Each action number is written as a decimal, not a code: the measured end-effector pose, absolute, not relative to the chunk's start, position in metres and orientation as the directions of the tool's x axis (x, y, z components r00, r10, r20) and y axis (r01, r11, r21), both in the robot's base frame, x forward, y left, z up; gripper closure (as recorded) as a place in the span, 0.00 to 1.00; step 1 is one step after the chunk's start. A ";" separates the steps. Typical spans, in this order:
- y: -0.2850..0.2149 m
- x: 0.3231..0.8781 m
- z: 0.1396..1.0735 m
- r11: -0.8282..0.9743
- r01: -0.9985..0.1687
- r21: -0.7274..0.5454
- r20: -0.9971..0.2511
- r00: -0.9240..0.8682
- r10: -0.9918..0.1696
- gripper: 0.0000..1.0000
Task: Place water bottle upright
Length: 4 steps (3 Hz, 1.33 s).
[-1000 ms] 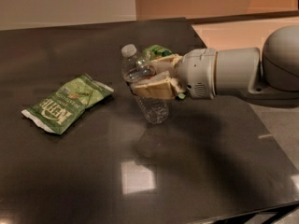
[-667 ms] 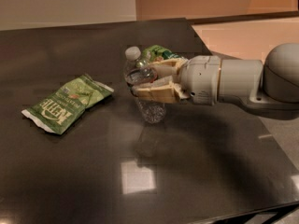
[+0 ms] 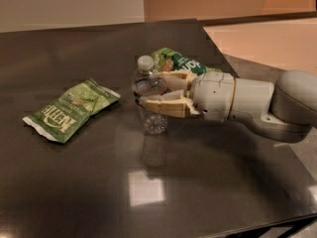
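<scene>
The water bottle (image 3: 148,95) is a small clear ribbed bottle with a white cap. It stands upright on the dark table (image 3: 74,192), slightly tilted, near the middle. My gripper (image 3: 148,90) reaches in from the right, and its tan fingers (image 3: 166,106) sit on either side of the bottle's middle, around the dark label. The fingers look closed against the bottle. The bottle's base rests on or just above the table surface.
A light green chip bag (image 3: 69,110) lies flat to the left of the bottle. A darker green snack bag (image 3: 181,62) lies just behind the gripper. The table's right edge (image 3: 233,63) runs close behind my arm, with floor beyond it.
The gripper has moved slightly down and turned the bottle more upright. The bottle stays between the fingers.
</scene>
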<state>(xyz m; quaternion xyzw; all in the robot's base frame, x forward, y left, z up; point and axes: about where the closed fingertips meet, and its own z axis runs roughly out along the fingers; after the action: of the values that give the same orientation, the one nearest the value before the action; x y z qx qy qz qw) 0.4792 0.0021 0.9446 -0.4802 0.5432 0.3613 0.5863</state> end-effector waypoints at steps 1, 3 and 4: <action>0.003 0.481 0.940 0.268 -0.953 -0.143 -0.990 0.141 -0.030 1.00; 0.004 0.487 0.934 0.261 -0.962 -0.083 -0.995 0.092 0.025 0.83; 0.005 0.489 0.932 0.261 -0.964 -0.058 -0.998 0.065 0.017 0.59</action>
<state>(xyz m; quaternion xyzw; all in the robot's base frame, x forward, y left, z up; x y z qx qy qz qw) 0.4893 0.0047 0.9319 -0.4389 0.5392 0.4206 0.5829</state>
